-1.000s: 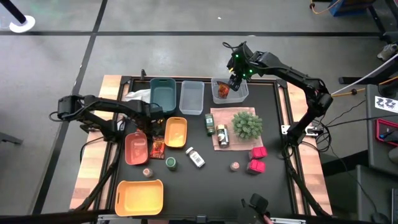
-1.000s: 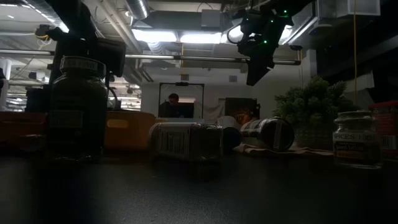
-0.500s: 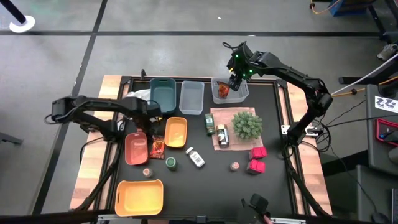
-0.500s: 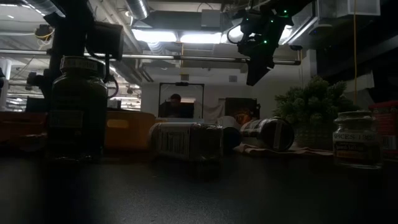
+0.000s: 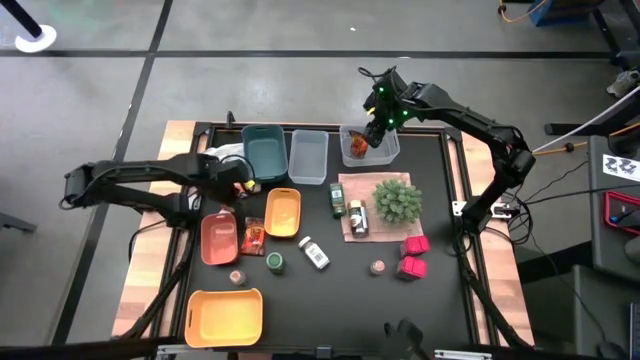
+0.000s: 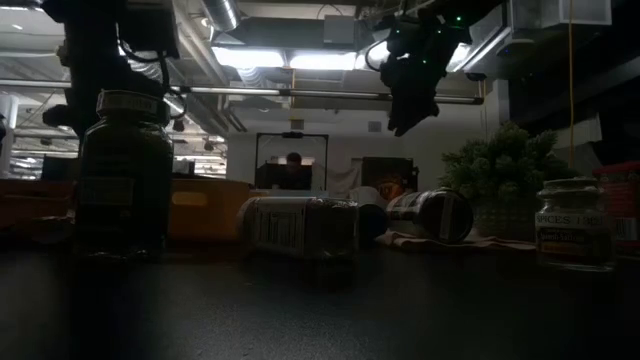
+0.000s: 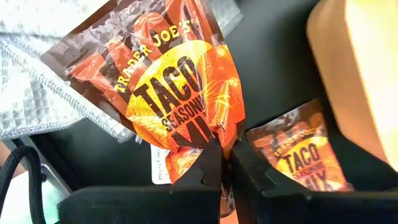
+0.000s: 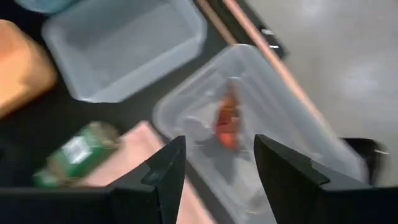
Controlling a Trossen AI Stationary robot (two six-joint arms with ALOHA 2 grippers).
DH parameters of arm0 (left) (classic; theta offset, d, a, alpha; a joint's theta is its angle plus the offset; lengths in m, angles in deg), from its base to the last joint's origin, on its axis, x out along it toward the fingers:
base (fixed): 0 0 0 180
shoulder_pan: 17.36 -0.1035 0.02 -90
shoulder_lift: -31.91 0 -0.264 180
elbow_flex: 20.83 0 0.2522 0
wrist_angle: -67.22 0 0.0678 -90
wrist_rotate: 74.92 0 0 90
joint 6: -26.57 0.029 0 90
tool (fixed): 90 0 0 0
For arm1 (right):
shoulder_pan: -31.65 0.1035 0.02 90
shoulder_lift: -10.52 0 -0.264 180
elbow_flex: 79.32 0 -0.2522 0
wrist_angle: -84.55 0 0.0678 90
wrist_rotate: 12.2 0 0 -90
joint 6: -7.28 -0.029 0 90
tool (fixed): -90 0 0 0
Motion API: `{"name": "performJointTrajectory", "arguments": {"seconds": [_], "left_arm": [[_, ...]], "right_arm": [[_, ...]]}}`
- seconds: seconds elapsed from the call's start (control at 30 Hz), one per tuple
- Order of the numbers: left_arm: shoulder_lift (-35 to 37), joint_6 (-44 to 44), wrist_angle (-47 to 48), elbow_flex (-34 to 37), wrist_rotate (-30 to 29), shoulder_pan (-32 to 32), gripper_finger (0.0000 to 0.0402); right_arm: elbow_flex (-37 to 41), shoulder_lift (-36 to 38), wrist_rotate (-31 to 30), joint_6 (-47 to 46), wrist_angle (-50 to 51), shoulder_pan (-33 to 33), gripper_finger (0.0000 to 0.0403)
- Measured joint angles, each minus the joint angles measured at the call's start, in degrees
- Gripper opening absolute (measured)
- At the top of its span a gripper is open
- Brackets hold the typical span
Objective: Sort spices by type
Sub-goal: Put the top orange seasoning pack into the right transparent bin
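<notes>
Nearest the desk's front edge sits a big orange bin (image 5: 224, 316), with nothing in it that the overhead view shows. Just behind it a row of spices waits unsorted: a pinkish-lidded jar (image 5: 238, 276), a green-lidded jar (image 5: 274, 263), a white bottle (image 5: 315, 253) on its side, another small jar (image 5: 378, 267) and two magenta boxes (image 5: 411, 256) toward the right edge.

Farther back, toward the left edge, the left claw (image 5: 240, 185) is clenched on a red-orange taco packet (image 7: 168, 81), pinching only its lower margin. A second packet (image 5: 253, 236) lies on the desk between the pink bin (image 5: 219, 238) and the small orange bin (image 5: 283, 212). A grip this thin is the main risk: the held packet could slip or swing while carried and land in the wrong bin or on the grey cloth (image 5: 222, 152) beside it.

Mid-desk, a dark jar lies on a pinkish mat (image 5: 352, 184) beside the spiky plant (image 5: 397, 200), and a green jar at the mat's left edge.

At the back edge the right claw (image 5: 375, 132) hovers, fingers released and holding nothing, over the clear bin (image 5: 388, 154), where one red-orange packet (image 8: 227, 121) already lies. The teal bin (image 5: 261, 153) and the pale bin (image 5: 308, 156) stand alongside. If the left arm brings its packet here while the right arm hovers, the two could collide over the bin.
</notes>
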Motion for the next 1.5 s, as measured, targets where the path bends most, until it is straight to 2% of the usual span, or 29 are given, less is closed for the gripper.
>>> {"name": "performJointTrajectory", "arguments": {"seconds": [0.2,0.6,0.7,0.83,1.03,1.3,1.4,1.5], "left_arm": [[4.4,1.4,0.0,0.0,0.0,0.0,0.0004],[10.1,5.8,-0.4,-0.1,2.2,0.0,0.0003],[10.6,7.0,-3.7,-0.1,2.2,0.0,0.0005],[10.3,12.3,-14.4,-0.1,2.3,0.0,0.0003],[7.4,21.7,-32.4,-0.1,2.3,0.0,0.0006],[-2.1,27.0,-45.8,-0.1,2.1,0.0,0.0007],[-6.2,28.4,-50.3,-0.1,2.0,0.0,0.0006],[-9.7,28.7,-54.7,-0.1,1.9,0.0,0.0003]], "right_arm": [[0.0,0.0,8.0,-2.3,0.0,0.0,0.0189],[0.0,0.0,17.2,-7.9,0.0,0.0,0.0189],[0.0,0.0,20.5,-10.2,-0.1,0.1,0.0189],[0.0,-0.1,24.0,-14.4,-0.9,1.0,0.0189],[0.0,-0.6,24.8,-19.8,-4.4,5.2,0.0189],[0.0,-0.7,24.5,-24.5,-16.8,13.4,0.0189],[0.0,-0.6,19.9,-24.8,-19.7,16.4,0.0189],[0.0,-0.6,11.7,-24.8,-20.2,19.1,0.0189]]}}
